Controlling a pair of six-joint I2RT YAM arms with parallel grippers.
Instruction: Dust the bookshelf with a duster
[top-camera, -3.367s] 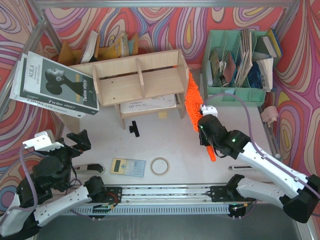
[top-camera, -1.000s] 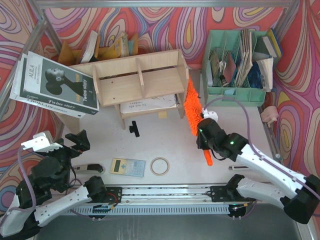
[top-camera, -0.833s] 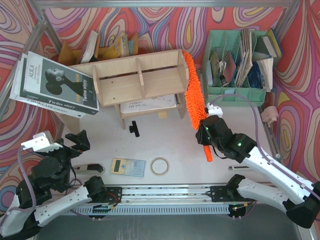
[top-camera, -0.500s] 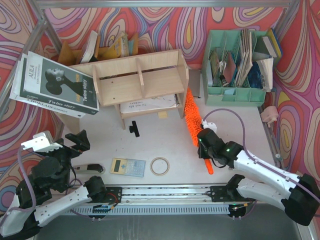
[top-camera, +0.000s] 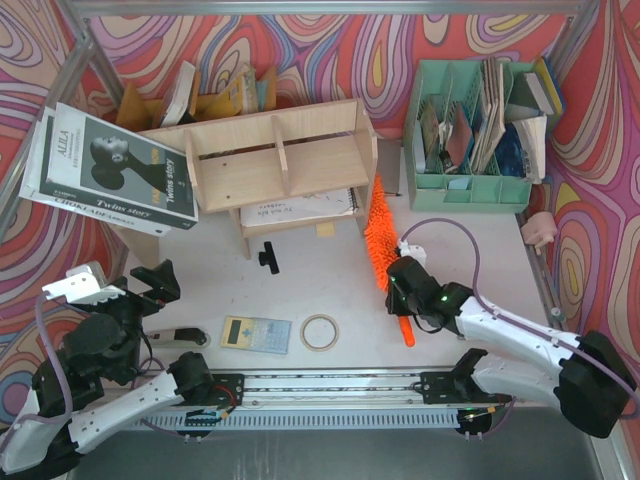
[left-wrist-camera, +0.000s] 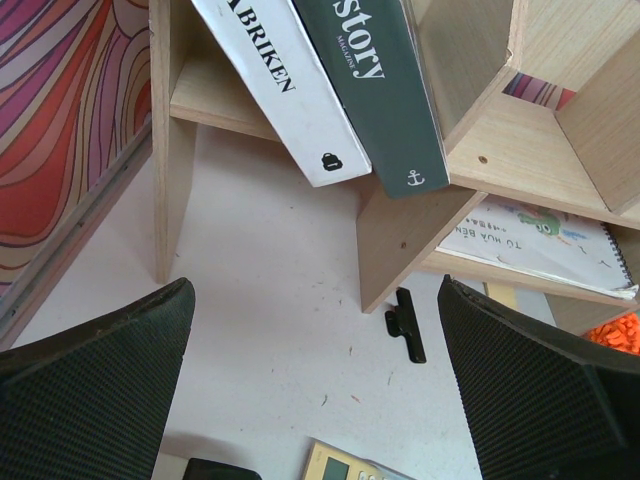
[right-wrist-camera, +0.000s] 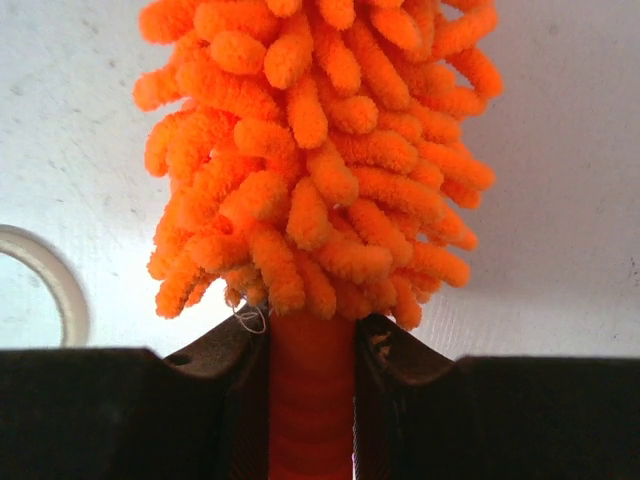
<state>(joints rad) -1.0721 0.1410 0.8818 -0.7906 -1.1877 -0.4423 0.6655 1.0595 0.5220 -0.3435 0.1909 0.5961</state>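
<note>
— At the near edge of the desk, what are the tools doing?
— The left tool gapes wide, holding nothing. The right tool clamps the duster by its handle, with the fluffy tip just beside the bookshelf's right side panel.

From high behind the near edge we look down on the whole table, with the bookshelf far and left of centre. Our left wrist view sits high at the near left, facing far at the bookshelf's left end and lower tier, fairly close. Our right wrist view looks along the duster, very close, onto the table. Top and left share the bookshelf, a clip and a calculator; top and right share the duster and a ring.
</note>
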